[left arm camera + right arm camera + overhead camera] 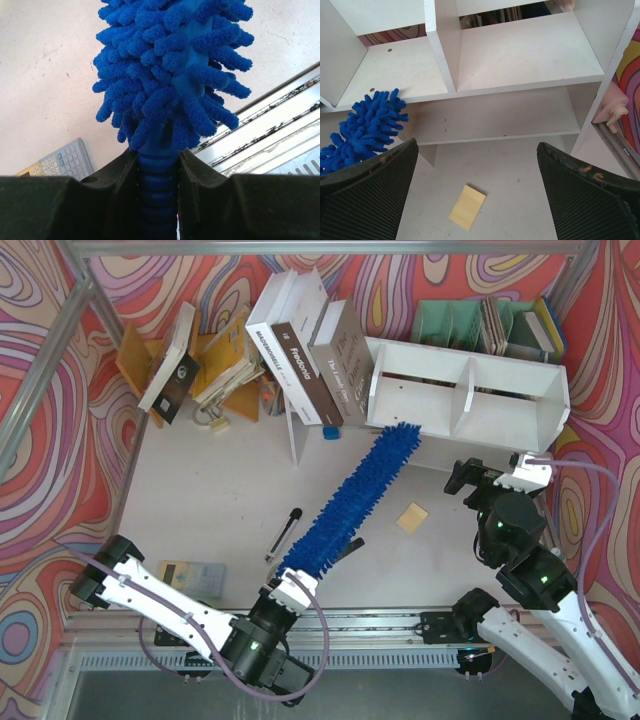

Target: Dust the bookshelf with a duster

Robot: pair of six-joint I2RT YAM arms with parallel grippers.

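Note:
The white bookshelf (505, 415) lies at the back right, its open front toward the arms, and it fills the right wrist view (520, 55). The blue fluffy duster (355, 500) stretches diagonally from my left gripper (290, 587) up to the shelf's left end. Its tip (365, 127) rests at the front edge by the left compartment. My left gripper (157, 155) is shut on the duster's ribbed blue handle, the shaggy head (170, 65) just beyond the fingers. My right gripper (465, 478) hovers open before the shelf's lower tier, nothing between its fingers (477, 165).
A yellow note pad (411, 517) lies on the table below my right gripper (467, 206). Books (300, 350) lean against a thin white panel (297, 435) left of the shelf. A green file organiser (450, 322) stands behind it. A calculator (192, 575) and a black tool (283, 533) lie near the left arm.

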